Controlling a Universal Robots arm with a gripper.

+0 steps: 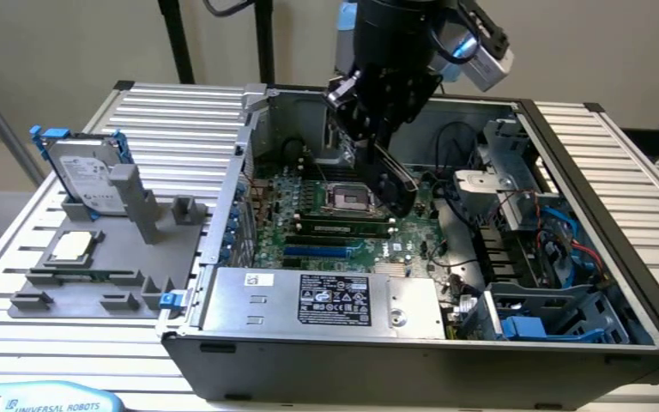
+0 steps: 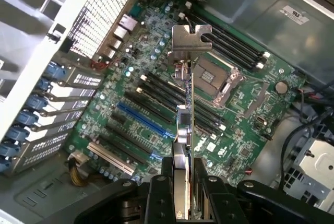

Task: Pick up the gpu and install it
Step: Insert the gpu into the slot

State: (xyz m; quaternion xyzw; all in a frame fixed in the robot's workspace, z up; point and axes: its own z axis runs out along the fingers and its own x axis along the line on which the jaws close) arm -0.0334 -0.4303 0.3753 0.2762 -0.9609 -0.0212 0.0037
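The gripper (image 2: 182, 185) is clamped on the graphics card (image 2: 185, 98), holding it edge-on over the motherboard (image 2: 245, 104) inside the open case (image 1: 604, 197). This looks like the installing step. Seating the card probably calls for squaring its lower edge over a slot (image 2: 141, 122).

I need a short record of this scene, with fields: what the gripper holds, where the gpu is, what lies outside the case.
gripper: shut on the gpu
gpu: held edge-on over the motherboard, not yet in a slot
outside the case: hard drive and CPU chip on the grey holder, exterior view's left
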